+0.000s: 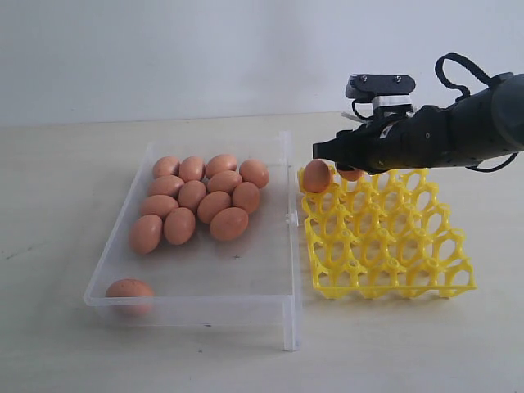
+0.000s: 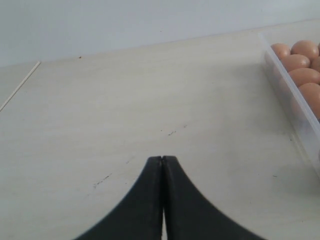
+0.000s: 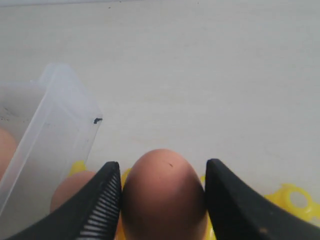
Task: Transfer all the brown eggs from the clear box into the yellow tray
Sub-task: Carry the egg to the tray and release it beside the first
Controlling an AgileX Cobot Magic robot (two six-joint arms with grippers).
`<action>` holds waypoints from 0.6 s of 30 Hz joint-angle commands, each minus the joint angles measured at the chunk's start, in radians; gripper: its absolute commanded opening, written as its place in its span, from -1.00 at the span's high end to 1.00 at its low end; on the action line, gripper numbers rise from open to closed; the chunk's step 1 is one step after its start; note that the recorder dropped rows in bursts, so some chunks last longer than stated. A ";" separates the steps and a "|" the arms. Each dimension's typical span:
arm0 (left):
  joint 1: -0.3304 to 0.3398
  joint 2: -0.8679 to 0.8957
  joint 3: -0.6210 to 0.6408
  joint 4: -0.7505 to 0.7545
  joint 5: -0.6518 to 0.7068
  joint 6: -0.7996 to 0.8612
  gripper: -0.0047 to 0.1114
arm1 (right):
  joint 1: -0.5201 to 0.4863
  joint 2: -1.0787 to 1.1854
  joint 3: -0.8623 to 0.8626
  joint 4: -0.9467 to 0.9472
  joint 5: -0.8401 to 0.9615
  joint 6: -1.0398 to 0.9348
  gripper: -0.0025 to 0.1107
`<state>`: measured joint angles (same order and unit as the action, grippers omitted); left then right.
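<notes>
The right gripper (image 3: 162, 164) pinches a smooth orange-brown oval egg (image 3: 162, 200) over the bright yellow plastic lattice tray (image 1: 385, 246), with a seated egg (image 1: 317, 176) just beside it. This looks like the placing step: lower gently, then spread. The left gripper (image 2: 162, 159) is pressed together over the bench (image 2: 100, 110). The remaining eggs (image 1: 196, 201) wait in the clear shallow plastic box (image 1: 205, 282).

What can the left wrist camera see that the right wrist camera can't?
Only the left wrist view shows the left pincer, shut and empty. Only the right wrist view shows the right pincer clamped on a brown egg, and a second egg sitting in the yellow tray. Both show the pale table and the clear box with eggs inside, though the right view catches just a sliver of one.
</notes>
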<state>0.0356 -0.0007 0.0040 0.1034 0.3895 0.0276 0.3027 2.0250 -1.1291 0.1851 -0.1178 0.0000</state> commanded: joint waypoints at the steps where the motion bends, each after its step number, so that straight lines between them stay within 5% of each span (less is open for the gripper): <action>1: -0.006 0.001 -0.004 -0.002 -0.009 -0.005 0.92 | -0.001 0.001 -0.007 -0.012 0.005 0.000 0.14; 18: -0.006 0.001 -0.004 -0.002 -0.009 -0.005 0.92 | -0.001 -0.018 -0.007 -0.012 0.019 -0.026 -0.14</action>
<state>0.0356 -0.0007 0.0040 0.1034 0.3895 0.0276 0.3027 2.0250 -1.1291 0.1851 -0.0963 -0.0157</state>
